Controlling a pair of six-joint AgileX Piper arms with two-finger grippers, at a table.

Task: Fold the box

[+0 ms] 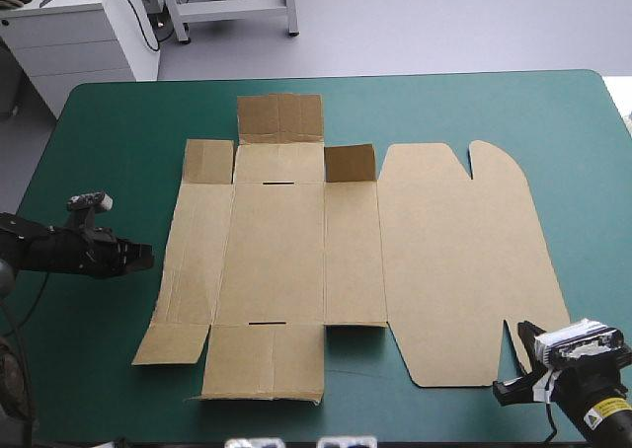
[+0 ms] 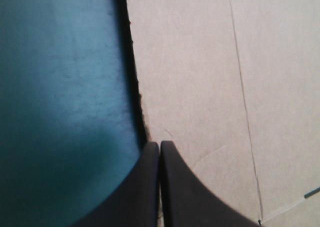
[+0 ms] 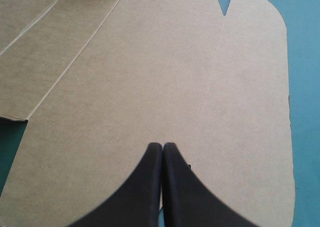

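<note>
Teal-green desk (image 1: 109,112) carries the box (image 1: 276,251) flat at its middle; we judge it light, stiff, best taken by its outer edge; left gripper (image 2: 159,146) and right gripper (image 3: 162,147) both pressed together, empty

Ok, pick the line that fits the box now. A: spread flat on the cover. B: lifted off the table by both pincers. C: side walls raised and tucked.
A: the box lies spread flat on the teal-green cover, with the shut left pincer and right pincer only at its edges.
</note>
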